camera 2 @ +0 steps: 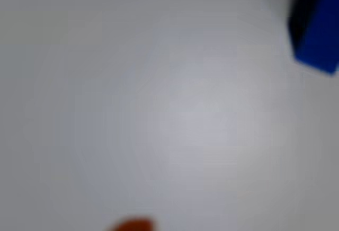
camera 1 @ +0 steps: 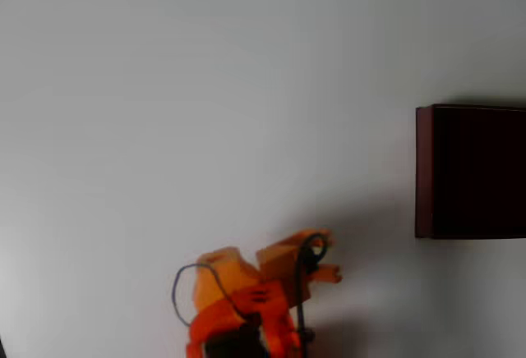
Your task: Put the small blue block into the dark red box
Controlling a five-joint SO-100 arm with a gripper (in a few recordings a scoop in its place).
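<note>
overhead, we see the orange arm [camera 1: 246,300] low in the picture, near the bottom edge, with a black cable looping over it. its gripper [camera 1: 327,273] points toward the right of that view, a short orange fingertip sticking out at the end. we cannot tell from either picture whether the jaws are apart or together: overhead the tip is too small and soft, and in the wrist view the fingers are a blur.

well to the right of the gripper and somewhat farther up the overhead picture sits the dark red box [camera 1: 424,169], its thin maroon wall facing the arm and its inside nearly black; its right part runs off the picture's edge. bare white table [camera 1: 205,112] lies between the gripper and the box, so the two are well apart.

in the wrist view, which is out of focus, the small blue block [camera 2: 319,40] shows at the upper right corner, cut by the edge, bright blue with a dark shaded side to its left. it seems to rest on the table, apart from the orange smudge [camera 2: 132,224] of the gripper at the bottom edge of that view. nothing sits between the fingers that we can make out.
</note>
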